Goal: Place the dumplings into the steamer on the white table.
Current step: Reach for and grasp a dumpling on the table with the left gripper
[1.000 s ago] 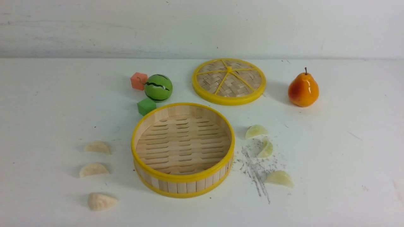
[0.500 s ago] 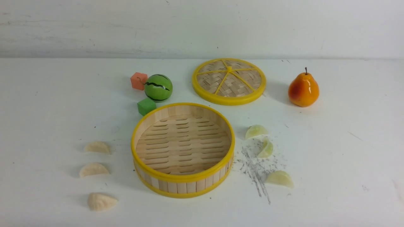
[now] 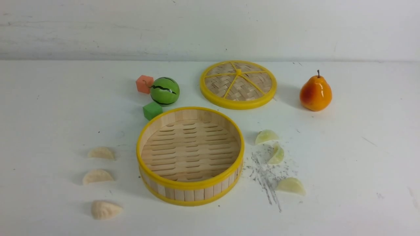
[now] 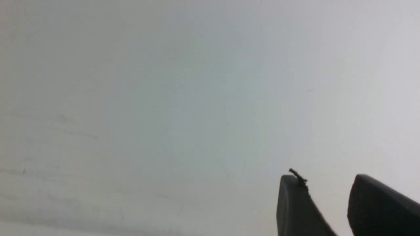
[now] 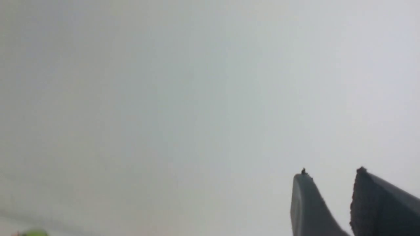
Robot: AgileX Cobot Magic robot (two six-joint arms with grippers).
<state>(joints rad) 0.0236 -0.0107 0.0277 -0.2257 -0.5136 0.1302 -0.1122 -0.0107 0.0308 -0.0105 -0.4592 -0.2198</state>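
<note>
My left pincer (image 4: 325,179) and right pincer (image 5: 331,173) both hang parted, gripping and touching nothing. The steamer (image 3: 190,191) sits mouth-up mid-desk (image 3: 361,157). I see the white dumplings (image 3: 97,176) in a row on its left, lying crosswise, and the green dumplings (image 3: 276,154) on its right, the middle one angled away from me

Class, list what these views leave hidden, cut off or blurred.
- Front view: neither gripper is in frame; the steamer's near rim hides the floor strip behind it.
- Left wrist view: left gripper cut off by the edge, only fingertips show.
- Right wrist view: right gripper likewise; a green smear at the edge, too blurred to name.
</note>
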